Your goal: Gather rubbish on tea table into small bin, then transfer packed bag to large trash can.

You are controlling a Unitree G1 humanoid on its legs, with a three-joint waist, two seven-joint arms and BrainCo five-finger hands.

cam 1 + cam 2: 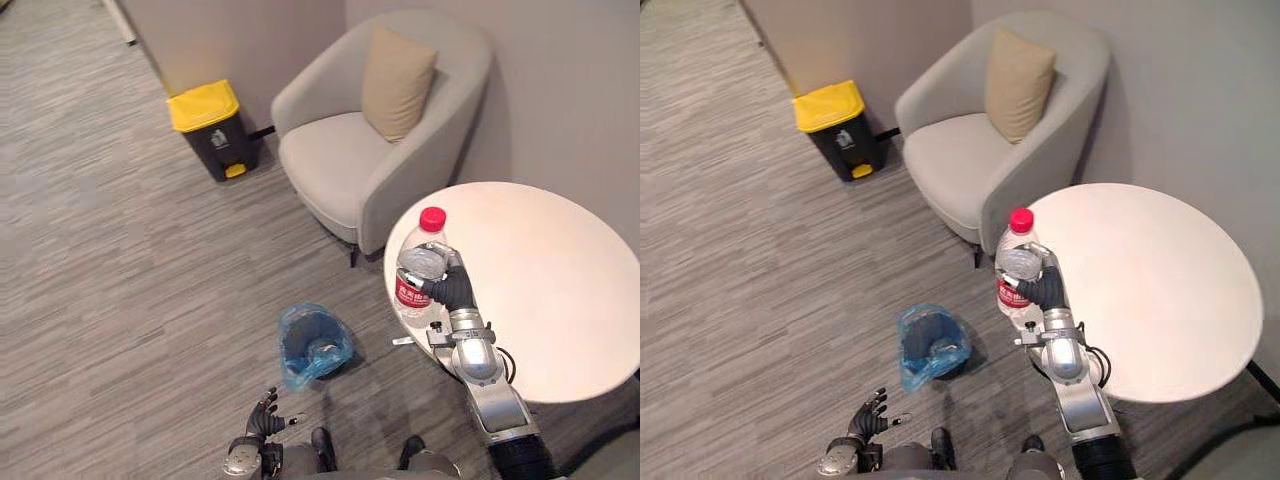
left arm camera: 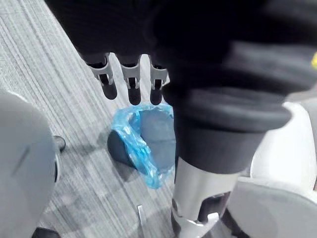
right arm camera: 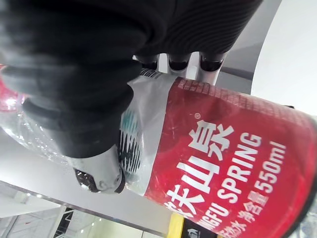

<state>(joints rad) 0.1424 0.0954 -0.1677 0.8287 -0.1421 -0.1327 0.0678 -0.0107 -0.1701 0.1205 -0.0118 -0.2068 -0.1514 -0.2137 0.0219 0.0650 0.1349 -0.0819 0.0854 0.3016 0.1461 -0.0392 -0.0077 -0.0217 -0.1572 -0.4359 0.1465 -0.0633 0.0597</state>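
A clear plastic bottle with a red cap and red label is held upright above the left edge of the round white tea table. My right hand is shut round its body, and the label shows close up between thumb and fingers. On the floor left of the table sits the small bin, lined with a blue bag, with some rubbish inside. My left hand hangs by my side, well above the floor, fingers relaxed and holding nothing; the bin lies past its fingers.
A beige armchair with a tan cushion stands behind the table against the wall. The large dark trash can with a yellow lid stands left of the chair. Grey carpet stretches open to the left.
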